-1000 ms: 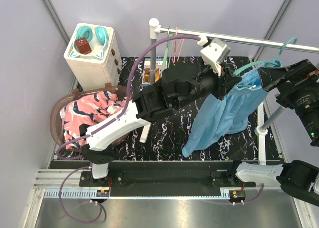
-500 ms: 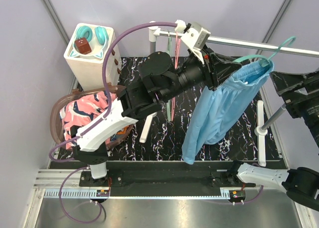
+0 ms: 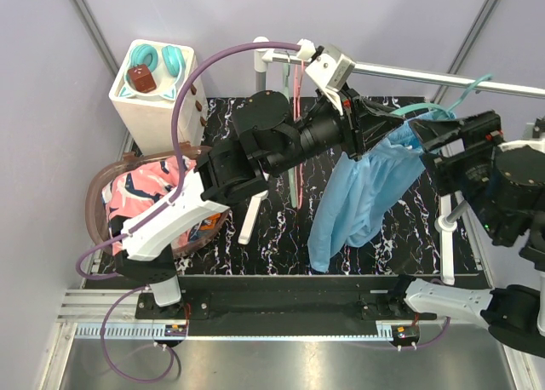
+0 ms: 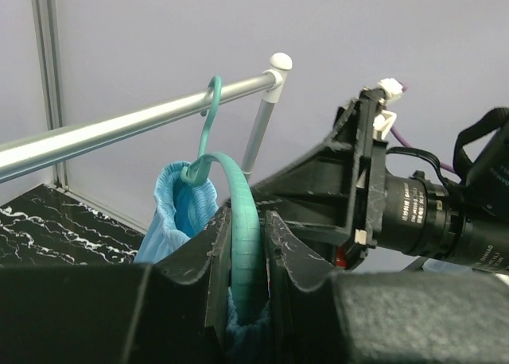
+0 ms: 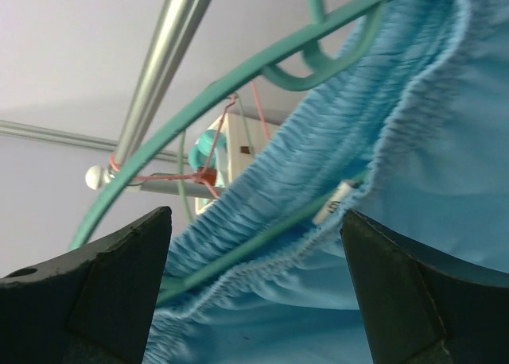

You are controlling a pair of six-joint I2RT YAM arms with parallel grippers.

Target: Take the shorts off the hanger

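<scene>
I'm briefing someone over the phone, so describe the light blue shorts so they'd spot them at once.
A metal rail runs across the back of the scene. A teal hanger hooks over its right part, and the light blue shorts hang from it. They are plain, unlike the pink patterned shorts lying in the basket at left.

Even, diffuse overhead light renders all three views bright, with only faint soft shadows on the black white-veined marble-patterned tabletop (image 3: 281, 237), a pale streak of glare along the silvery metal rail (image 4: 119, 125), crisp focus in the overhead view, and blurred black fingers (image 4: 187, 276) nearest each wrist lens.
</scene>
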